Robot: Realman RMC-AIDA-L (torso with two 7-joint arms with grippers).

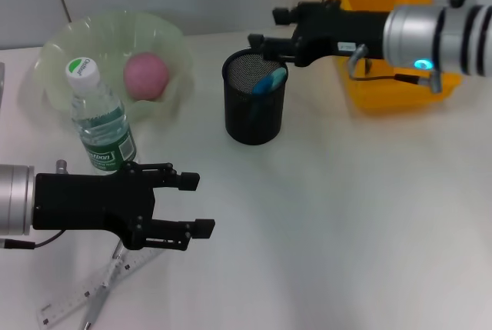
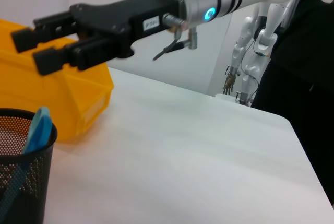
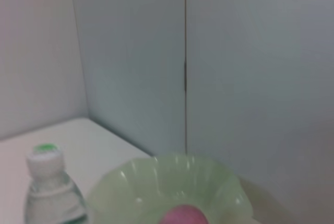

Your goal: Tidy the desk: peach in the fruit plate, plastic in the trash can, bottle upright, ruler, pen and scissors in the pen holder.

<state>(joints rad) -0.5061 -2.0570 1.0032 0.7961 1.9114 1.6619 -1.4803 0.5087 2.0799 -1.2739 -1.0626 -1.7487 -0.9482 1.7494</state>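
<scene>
Nearest to us, at the front edge of the worktop [image 1: 361, 230], lie the clear ruler [image 1: 92, 295] and a slim pen [image 1: 104, 295] crossing it, both still flat and waiting for the pen holder [image 1: 254, 99]; our left end effector [image 1: 201, 204] hovers just above and beside them, its fingers spread and grasping nothing, which we judge suits a descent onto one of the two. Just behind that arm the bottle [image 1: 100, 118] already stands upright with its cap on top, close to the fruit plate [image 1: 173, 45]; the pink peach [image 1: 146, 75] sits inside the plate, so we judge those two chores finished. Farther back, our right end effector [image 1: 257, 44] reaches over the rim of the black mesh pen holder; seen from the left wrist its fingers [image 2: 52, 59] stand slightly apart and carry nothing, while blue scissor handles [image 1: 270, 81] lean against the holder's inner wall, so we judge the scissors delivered. Beyond that arm sits the yellow trash can [image 1: 369, 91]; we cannot see into it, and no plastic waste shows anywhere on the worktop.
</scene>
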